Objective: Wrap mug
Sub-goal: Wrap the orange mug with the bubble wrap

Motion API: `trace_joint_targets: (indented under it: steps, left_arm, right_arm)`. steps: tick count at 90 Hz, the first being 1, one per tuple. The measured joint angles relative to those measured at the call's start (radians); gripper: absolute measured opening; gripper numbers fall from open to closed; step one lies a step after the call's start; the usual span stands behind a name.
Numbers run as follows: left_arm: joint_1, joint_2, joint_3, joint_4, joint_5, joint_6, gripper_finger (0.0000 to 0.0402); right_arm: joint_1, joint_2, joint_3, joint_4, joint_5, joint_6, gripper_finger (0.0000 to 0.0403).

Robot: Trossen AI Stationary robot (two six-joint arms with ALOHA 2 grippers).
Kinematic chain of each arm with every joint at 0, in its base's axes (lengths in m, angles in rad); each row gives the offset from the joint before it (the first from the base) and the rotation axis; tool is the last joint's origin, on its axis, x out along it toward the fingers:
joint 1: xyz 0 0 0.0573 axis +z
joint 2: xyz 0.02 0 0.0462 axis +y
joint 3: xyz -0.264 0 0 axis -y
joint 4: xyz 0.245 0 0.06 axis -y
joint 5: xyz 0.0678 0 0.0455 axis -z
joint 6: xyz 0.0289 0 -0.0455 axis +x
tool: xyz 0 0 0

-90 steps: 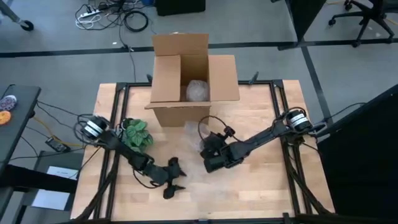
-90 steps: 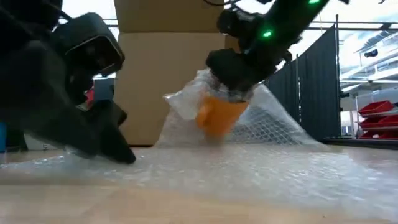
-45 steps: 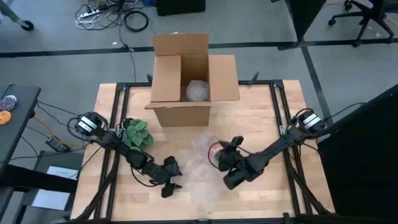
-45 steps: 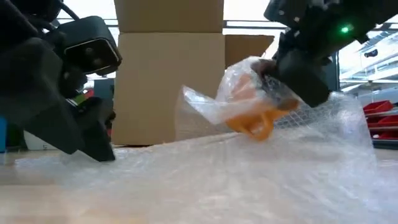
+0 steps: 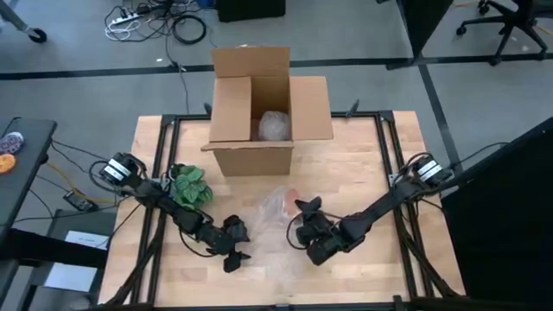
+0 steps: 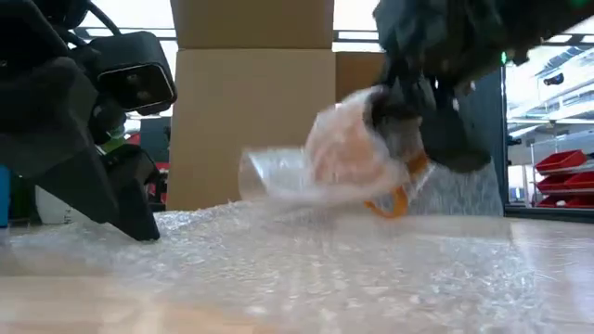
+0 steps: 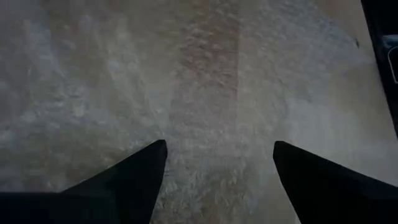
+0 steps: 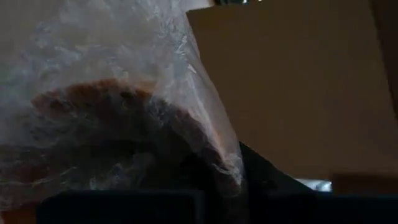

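An orange mug (image 6: 345,158), covered with clear bubble wrap, hangs on its side above the table, its handle (image 6: 394,199) turned down. My right gripper (image 5: 302,216) is shut on it right of the table's middle. The rest of the bubble-wrap sheet (image 5: 263,238) lies spread on the wood and rises to the mug. My left gripper (image 5: 232,250) stands open at the sheet's left part, fingertips down on it (image 7: 217,149). My left gripper sets the tips of its open fingers (image 6: 139,223) on the flat sheet, slanting down from the table's left. My right gripper holds the mug through the wrap at one end (image 8: 186,134); the wrap hides which part. The mug is tipped on its side, clear of the table.
An open cardboard box (image 5: 259,142) stands at the table's far middle with a wrapped bundle (image 5: 275,126) inside. A green plant (image 5: 190,184) sits at the left edge, behind my left arm. Bare wood shows right of my right arm.
My right gripper has carried the mug toward the near edge and turned. The mug, upright before, now lies on its side with the handle down and the wrap drawn over it. The sheet's far part has come down over it.
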Motion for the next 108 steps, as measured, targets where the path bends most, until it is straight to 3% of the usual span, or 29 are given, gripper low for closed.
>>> trace_joint_targets:
  steps: [21, 34, 55, 71, 90, 108]
  left_arm:
    - [0.0, 0.001, 0.001, -0.002, 0.0, -0.025, 0.0284]
    - [0.0, 0.001, 0.014, -0.008, 0.022, -0.029, 0.0284]
    - [-0.002, 0.003, 0.127, -0.01, 0.087, 0.077, 0.0284]
    - [-0.001, 0.003, 0.234, -0.007, 0.058, 0.248, 0.0284]
    - [0.006, 0.002, 0.293, -0.008, -0.05, 0.386, 0.0284]
    - [0.059, 0.004, 0.314, 0.039, -0.326, 0.475, 0.0284]
  right_arm:
    - [0.005, 0.155, 0.007, 0.216, 0.089, -0.377, 0.0013]
    - [0.012, 0.189, 0.005, 0.363, 0.04, -0.523, 0.0026]
    - [0.002, 0.191, -0.002, 0.5, -0.088, -0.52, 0.0068]
    - [-0.02, 0.192, -0.002, 0.547, -0.108, -0.374, 0.0105]
    - [-0.029, 0.192, -0.002, 0.551, -0.121, -0.302, 0.0128]
    - [-0.019, 0.164, -0.002, 0.551, -0.131, -0.329, 0.0137]
